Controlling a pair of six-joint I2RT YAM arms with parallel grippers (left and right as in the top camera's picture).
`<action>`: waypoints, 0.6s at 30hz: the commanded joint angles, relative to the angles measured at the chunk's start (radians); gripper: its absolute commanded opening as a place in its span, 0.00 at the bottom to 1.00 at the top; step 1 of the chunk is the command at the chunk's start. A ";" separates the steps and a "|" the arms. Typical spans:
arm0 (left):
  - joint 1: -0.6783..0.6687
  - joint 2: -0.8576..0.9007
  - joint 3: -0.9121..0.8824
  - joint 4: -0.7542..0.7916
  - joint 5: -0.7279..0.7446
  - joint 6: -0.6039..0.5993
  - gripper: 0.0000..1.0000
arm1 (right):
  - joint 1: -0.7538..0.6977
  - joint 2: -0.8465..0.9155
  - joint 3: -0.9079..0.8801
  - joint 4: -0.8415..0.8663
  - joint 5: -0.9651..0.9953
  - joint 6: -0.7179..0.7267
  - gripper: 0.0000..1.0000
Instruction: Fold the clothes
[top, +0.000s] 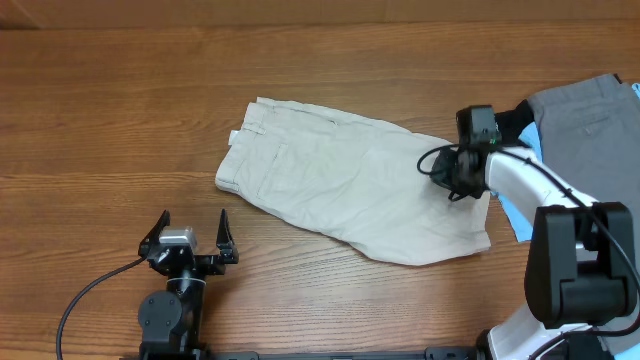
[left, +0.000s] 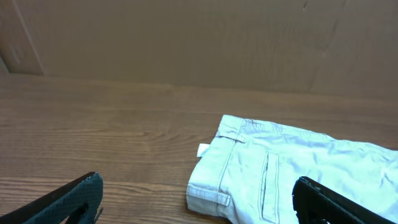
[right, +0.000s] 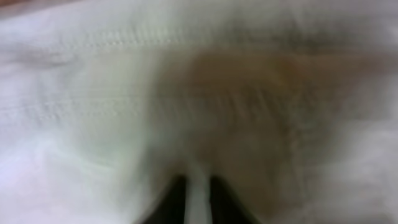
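Note:
The clothes (top: 340, 180) are pale beige shorts lying flat and wrinkled mid-table, waistband and small white label to the left. In the left wrist view their waistband end (left: 280, 168) lies just ahead and to the right. My left gripper (top: 192, 215) (left: 198, 183) stands wide open near the front edge, below the waistband, holding nothing. My right gripper (top: 440, 170) is down on the right leg end. The blurred right wrist view is filled with cloth (right: 124, 93), and a thin strip of it sits between the nearly closed tips of that gripper (right: 198, 186).
Grey trousers (top: 585, 120) lie at the far right edge, with a light-blue garment (top: 515, 215) and something black (top: 515, 115) beside the right arm. A brown cardboard wall (left: 186, 43) stands behind the table.

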 joint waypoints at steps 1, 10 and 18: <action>0.006 -0.006 -0.003 0.004 -0.010 0.015 1.00 | -0.005 -0.037 0.227 -0.186 0.010 -0.022 0.32; 0.006 -0.006 -0.003 0.004 -0.010 0.016 1.00 | -0.070 -0.132 0.404 -0.684 0.018 -0.046 0.64; 0.006 -0.006 -0.003 0.004 -0.010 0.015 1.00 | -0.159 -0.134 0.324 -0.721 0.018 -0.064 0.70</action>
